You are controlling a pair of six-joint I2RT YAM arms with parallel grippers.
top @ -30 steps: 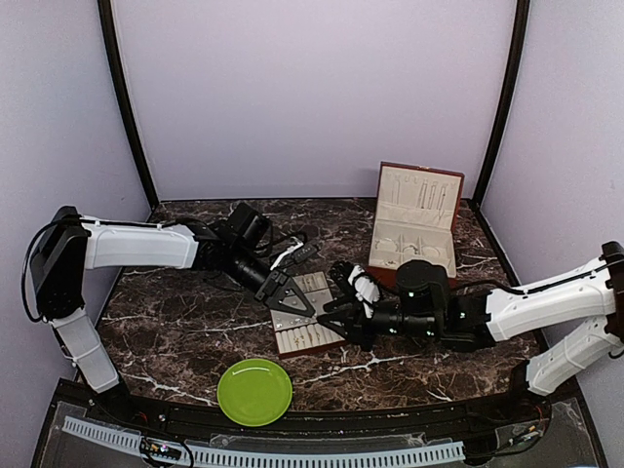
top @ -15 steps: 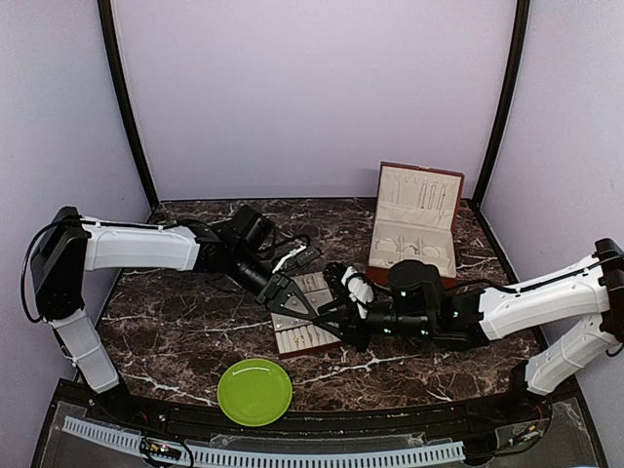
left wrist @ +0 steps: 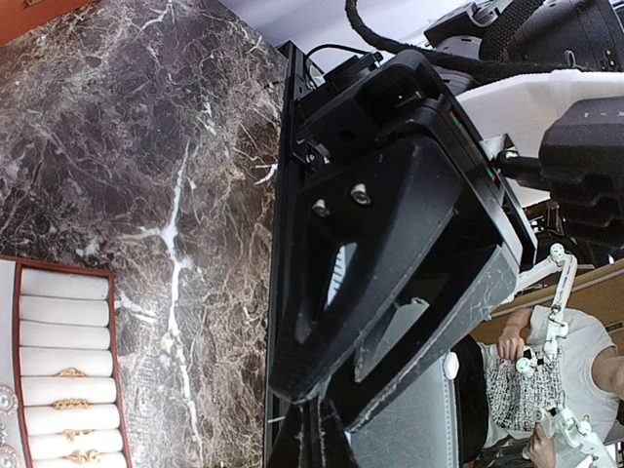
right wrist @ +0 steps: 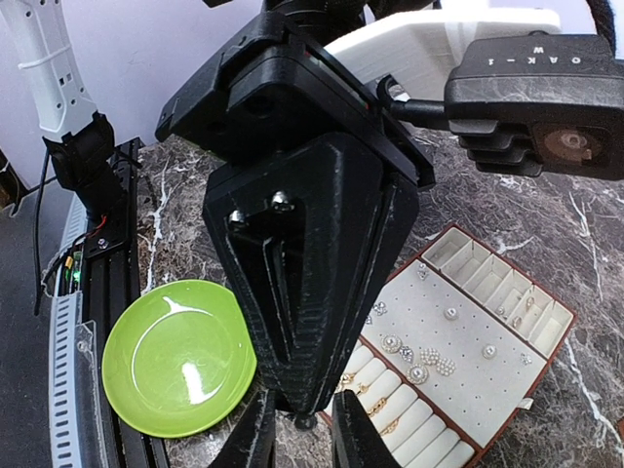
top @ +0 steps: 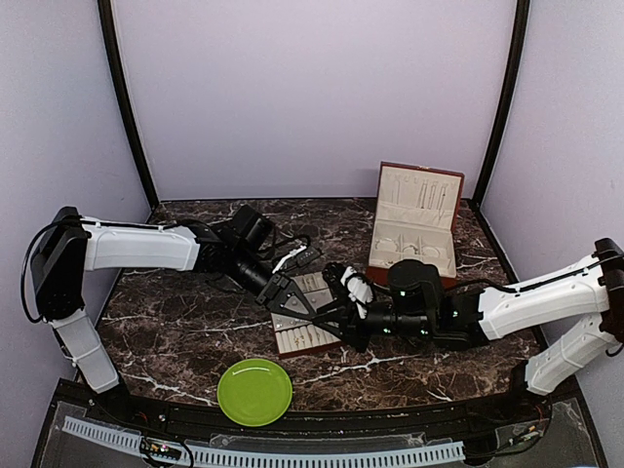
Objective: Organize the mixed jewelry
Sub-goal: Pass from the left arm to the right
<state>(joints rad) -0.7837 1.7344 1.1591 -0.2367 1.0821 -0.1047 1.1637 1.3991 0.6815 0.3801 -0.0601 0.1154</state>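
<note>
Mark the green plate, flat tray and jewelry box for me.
green plate [top: 254, 391]: top view, bare centre.
flat tray [top: 300, 337]: top view, near ring-roll end.
jewelry box [top: 402, 191]: top view, open lid's lining.

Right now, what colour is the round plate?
Bright lime green; the plate shows best in the top external view.

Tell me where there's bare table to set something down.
Bare marble lies on the left, between the left arm and the green plate, and near right, between the plate and the right arm. Crowded: the middle, where left tool and right tool meet over the tray.
</note>
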